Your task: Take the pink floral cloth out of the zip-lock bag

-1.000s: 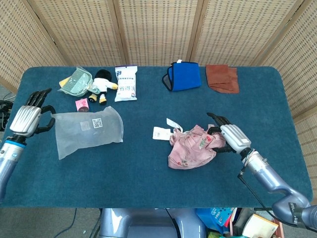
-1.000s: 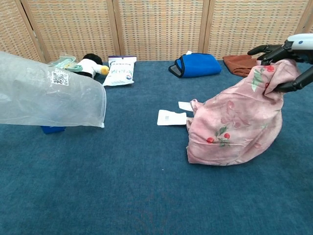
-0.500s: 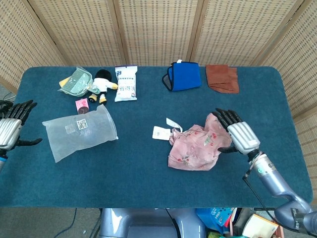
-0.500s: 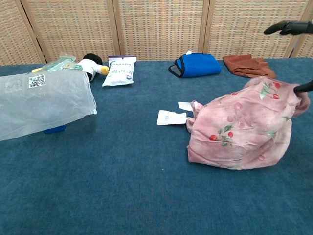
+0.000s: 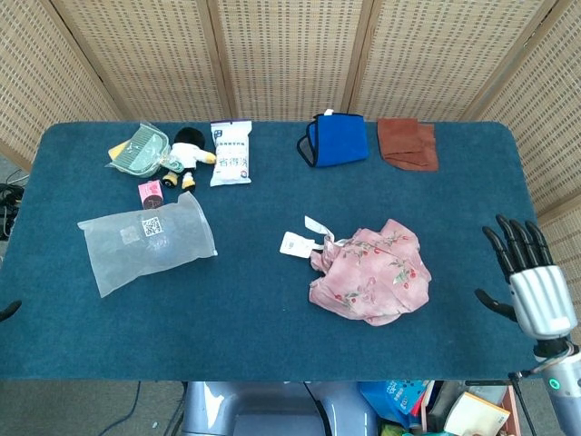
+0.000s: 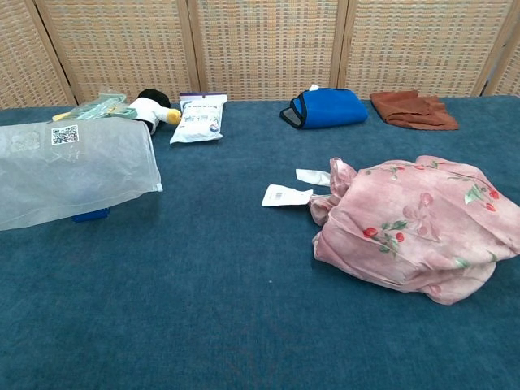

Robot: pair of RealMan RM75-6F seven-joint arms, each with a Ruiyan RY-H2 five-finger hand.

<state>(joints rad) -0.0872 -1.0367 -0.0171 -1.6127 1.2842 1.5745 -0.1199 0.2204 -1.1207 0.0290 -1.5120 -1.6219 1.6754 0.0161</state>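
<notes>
The pink floral cloth [image 5: 368, 283] lies crumpled on the blue table right of centre, outside the bag, with white tags [image 5: 295, 242] at its left side. In the chest view the cloth [image 6: 414, 223] fills the right. The clear zip-lock bag [image 5: 145, 238] with a QR label lies flat and empty at the left, and in the chest view the bag [image 6: 69, 171] sits at the left edge. My right hand [image 5: 531, 282] hovers off the table's right edge, fingers spread, holding nothing. Of my left hand [image 5: 7, 310] only a dark tip shows at the left border.
Along the back edge lie a green packet [image 5: 138, 150], a plush toy [image 5: 186, 150], a white packet [image 5: 231, 153], a blue pouch [image 5: 334, 138] and a brown cloth [image 5: 407, 141]. A small pink box [image 5: 150, 191] sits above the bag.
My right hand let go of the cloth and drew back to the right, off the table; the cloth slumped flat. My left hand withdrew left, almost out of view. The bag came down onto the table and shifted slightly left.
</notes>
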